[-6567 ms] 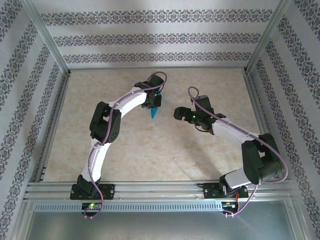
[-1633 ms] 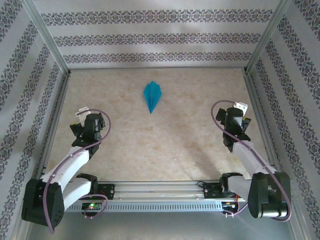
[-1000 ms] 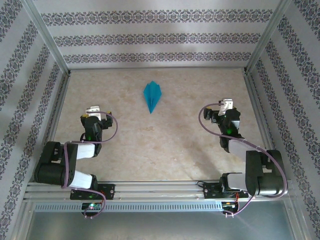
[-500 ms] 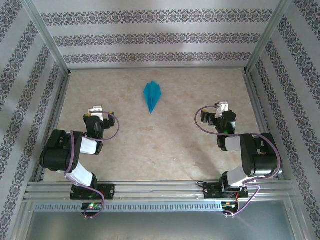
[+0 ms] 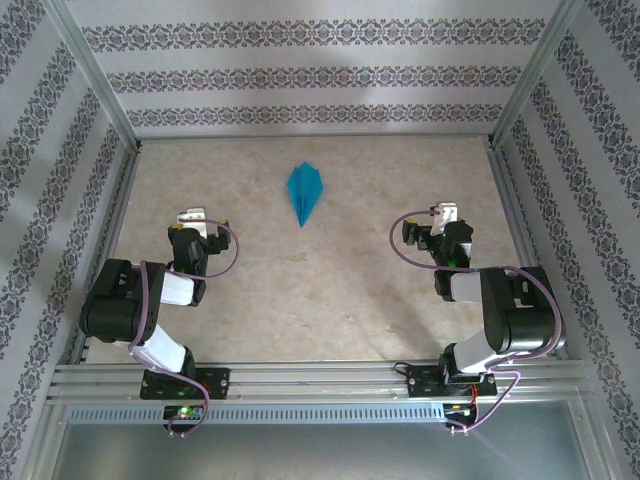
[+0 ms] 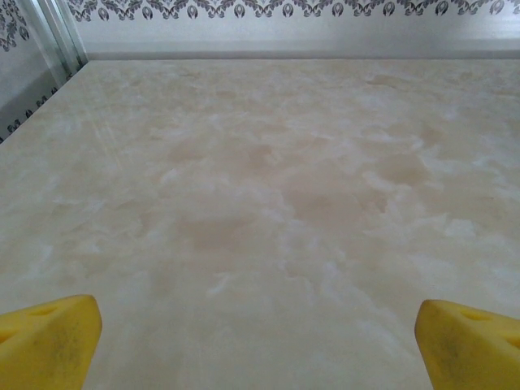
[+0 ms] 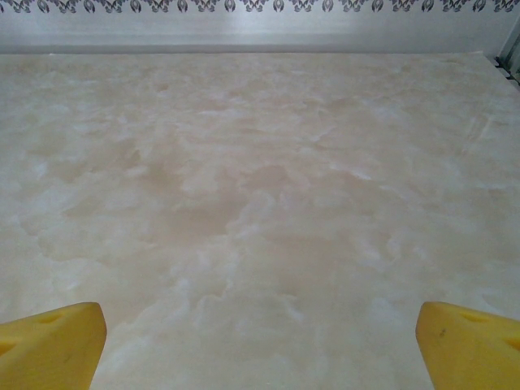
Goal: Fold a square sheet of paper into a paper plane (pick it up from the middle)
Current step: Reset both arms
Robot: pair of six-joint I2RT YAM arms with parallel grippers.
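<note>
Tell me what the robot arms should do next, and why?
Probably just rest where they are. The paper plane lies folded into a pointed dart on the table, apart from both arms. The left gripper and right gripper sit tucked near their bases, open and empty, so nothing seems left to fold.

Creases of paper plane [image 5: 304, 193] indistinct

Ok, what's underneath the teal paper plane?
The paper plane lies on the beige marbled table, and tabletop shows on every side of it. The paper covers the patch directly beneath, so anything thin lying there cannot be seen.
</note>
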